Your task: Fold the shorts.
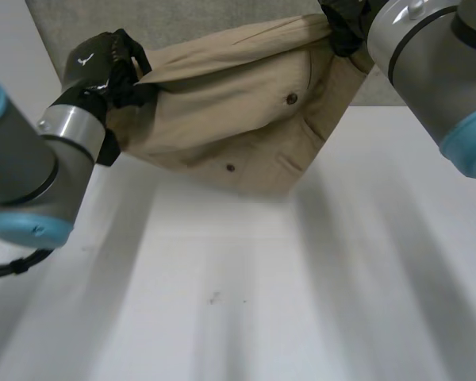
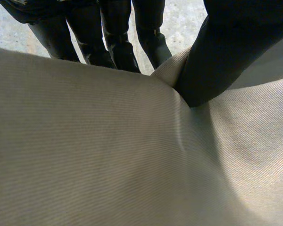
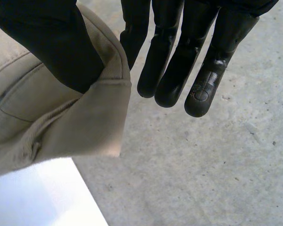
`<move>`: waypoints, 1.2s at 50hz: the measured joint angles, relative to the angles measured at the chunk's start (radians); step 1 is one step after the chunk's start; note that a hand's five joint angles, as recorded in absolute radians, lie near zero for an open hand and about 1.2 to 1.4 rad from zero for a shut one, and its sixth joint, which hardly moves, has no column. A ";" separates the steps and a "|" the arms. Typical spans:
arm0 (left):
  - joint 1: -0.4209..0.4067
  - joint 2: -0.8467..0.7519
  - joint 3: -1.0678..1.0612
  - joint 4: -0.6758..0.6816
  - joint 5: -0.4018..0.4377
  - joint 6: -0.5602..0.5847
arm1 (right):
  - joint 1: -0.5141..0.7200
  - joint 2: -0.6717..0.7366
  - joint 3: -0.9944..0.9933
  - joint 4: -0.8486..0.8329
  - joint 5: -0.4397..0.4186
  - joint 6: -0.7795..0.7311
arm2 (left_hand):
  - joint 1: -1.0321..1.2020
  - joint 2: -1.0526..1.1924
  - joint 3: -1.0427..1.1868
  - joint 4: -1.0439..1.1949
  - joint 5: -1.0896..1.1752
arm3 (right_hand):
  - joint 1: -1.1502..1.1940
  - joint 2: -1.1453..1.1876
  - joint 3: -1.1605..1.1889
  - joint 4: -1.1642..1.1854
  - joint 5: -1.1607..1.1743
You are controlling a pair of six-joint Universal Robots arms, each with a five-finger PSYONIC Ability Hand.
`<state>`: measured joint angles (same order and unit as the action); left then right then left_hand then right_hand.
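The tan shorts (image 1: pixel 230 103) hang spread between both hands over the table's far edge, with two dark buttons facing me. My left hand (image 1: pixel 103 67) grips their left end. In the left wrist view its thumb (image 2: pixel 226 52) presses the cloth (image 2: pixel 108 155) against the fingers (image 2: pixel 113 37) behind it. My right hand (image 1: pixel 345 24) holds the upper right corner. In the right wrist view its thumb (image 3: pixel 47 42) pinches a hemmed corner of the shorts (image 3: pixel 47 113) against one finger, while the other fingers (image 3: pixel 179 61) stay straight.
The white table (image 1: pixel 238 302) stretches from below the shorts toward me. Grey floor (image 1: pixel 79 20) lies beyond the table's far edge, also under the right hand as speckled floor (image 3: pixel 203 165) beside a table corner (image 3: pixel 37 197).
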<state>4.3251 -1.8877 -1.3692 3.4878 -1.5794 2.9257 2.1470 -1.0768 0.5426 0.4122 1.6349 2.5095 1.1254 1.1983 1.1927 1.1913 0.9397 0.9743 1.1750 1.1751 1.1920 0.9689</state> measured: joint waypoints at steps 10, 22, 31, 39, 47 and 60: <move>-0.040 0.198 -0.410 0.004 0.061 0.015 | 0.004 0.054 0.167 0.008 0.008 0.003 | 0.000 0.002 0.001 0.004 0.000 | 0.000 0.000 0.000 0.000 0.012; -0.052 0.047 -0.463 -0.083 0.059 0.239 | -0.006 0.034 0.559 -0.112 0.009 0.002 | -0.577 -0.633 -0.626 -0.630 -0.561 | 0.000 0.000 0.000 0.000 0.013; -0.037 0.175 -0.467 -0.215 0.065 0.293 | -0.009 -0.020 0.702 -0.204 0.008 0.015 | -0.577 -0.659 -0.639 -0.654 -0.585 | 0.000 0.000 0.005 0.000 0.019; -0.006 0.332 -0.516 -0.321 0.064 0.218 | -0.012 -0.078 0.823 -0.269 -0.004 0.092 | -0.577 -0.659 -0.639 -0.654 -0.585 | 0.000 0.000 0.013 0.000 0.020; 0.000 0.330 -0.546 -0.357 0.061 0.199 | -0.012 -0.125 0.902 -0.297 -0.030 0.116 | -0.577 -0.659 -0.639 -0.654 -0.585 | 0.000 0.000 0.018 0.000 0.020; -0.001 0.151 -0.471 -0.298 0.067 0.212 | -0.010 -0.152 0.944 -0.297 -0.044 0.104 | -0.577 -0.659 -0.639 -0.654 -0.585 | 0.000 0.000 0.018 0.000 0.020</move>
<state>4.3237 -1.7371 -1.8398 3.1894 -1.5122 3.1372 2.1369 -1.2292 1.4864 0.1148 1.5910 2.6131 0.5479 0.5393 0.5537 0.5376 0.3551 0.9743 1.1750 1.1931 1.1920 0.9885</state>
